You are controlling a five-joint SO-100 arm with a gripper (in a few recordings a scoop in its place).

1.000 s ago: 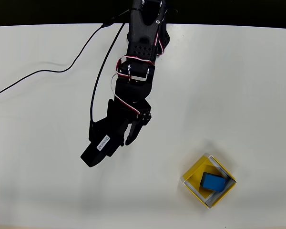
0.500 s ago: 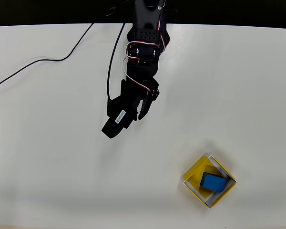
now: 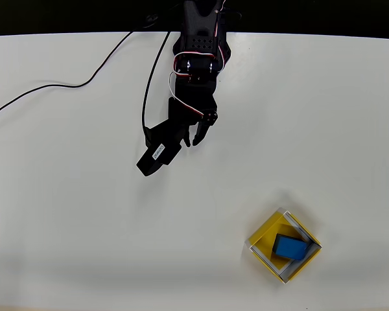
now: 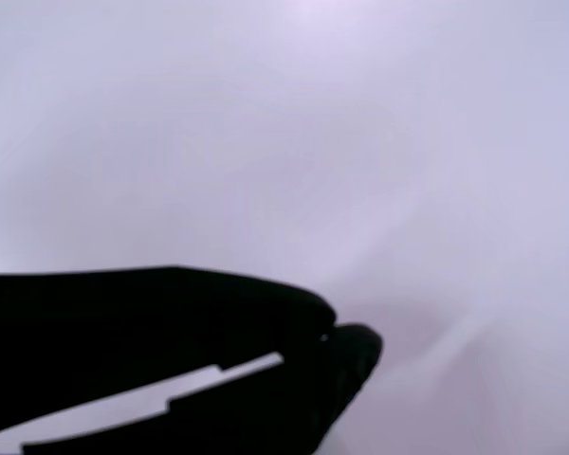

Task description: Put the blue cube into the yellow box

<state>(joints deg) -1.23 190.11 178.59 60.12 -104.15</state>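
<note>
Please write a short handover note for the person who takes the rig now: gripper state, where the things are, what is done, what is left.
Gripper: fingers together, holding nothing, above bare white table, far from the box.
Small bright-blue cube: lies inside the square open-topped yellow box, lower right in the overhead view.
Done: cube is in the box.
Left: nothing for the cube; probably only park the arm.

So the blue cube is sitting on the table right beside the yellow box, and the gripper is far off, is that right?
Not quite. The overhead view shows the blue cube inside the yellow box, not beside it. The gripper is indeed far off, up near the arm's base.
</note>
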